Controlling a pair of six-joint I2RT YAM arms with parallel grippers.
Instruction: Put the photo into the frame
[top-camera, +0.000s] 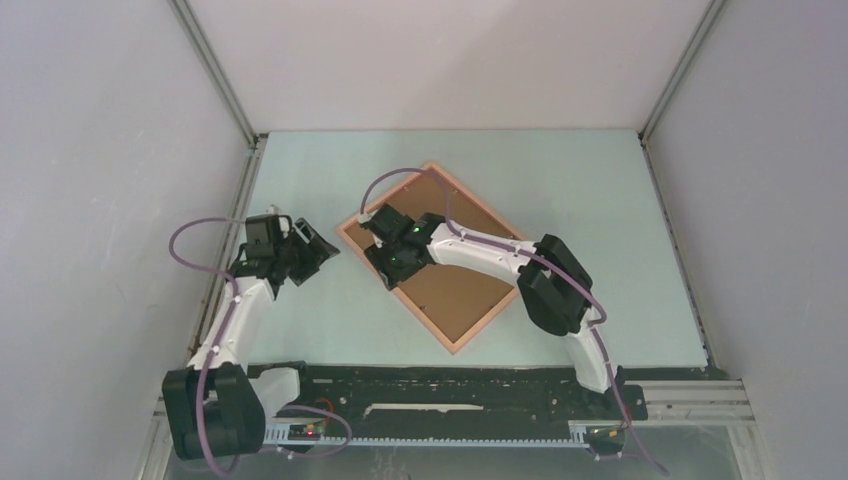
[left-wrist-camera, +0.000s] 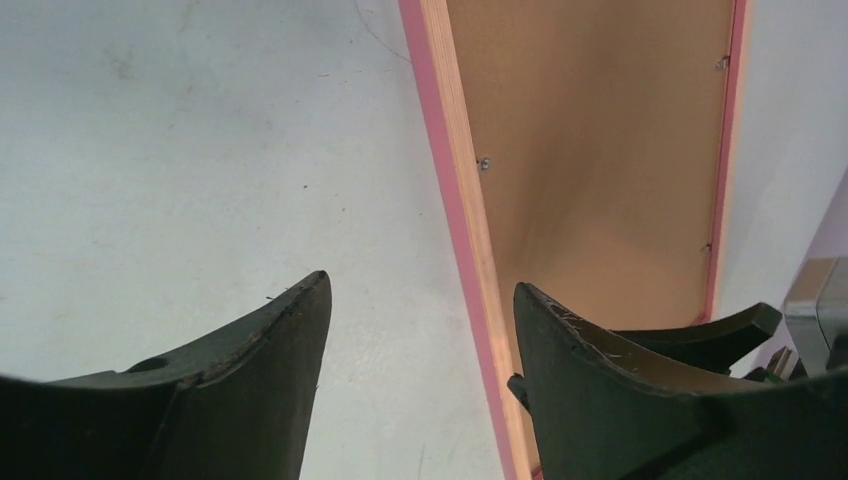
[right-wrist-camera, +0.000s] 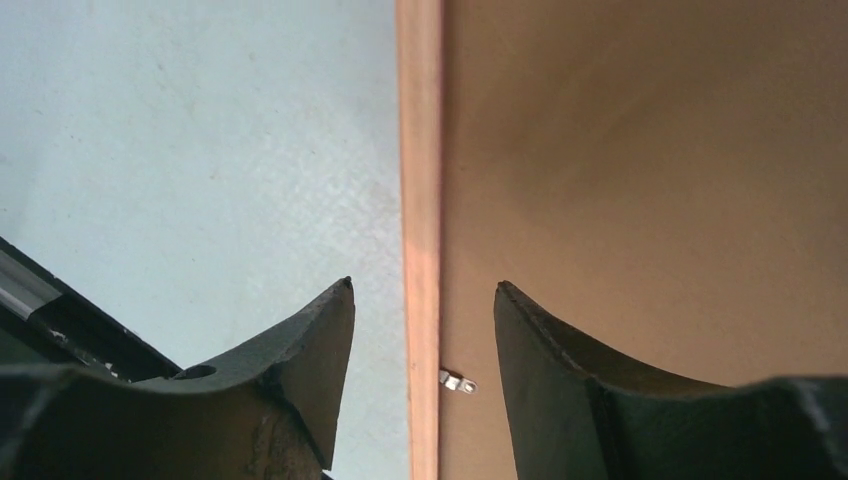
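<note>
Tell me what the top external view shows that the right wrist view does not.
Only the top view: the whole frame, lying back up and turned diagonally, the left arm, the right arm, and the whole left claw, open over the table left of the frame. Both: a small metal clip at the rim's inner edge, the pink rim, the brown backing, the table and the open right claw, one finger on each side of the rim. Neither shows the photo.

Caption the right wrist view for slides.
Open right gripper astride a rail of the thin salmon-pink picture frame, brown cardboard sheet inside.
</note>
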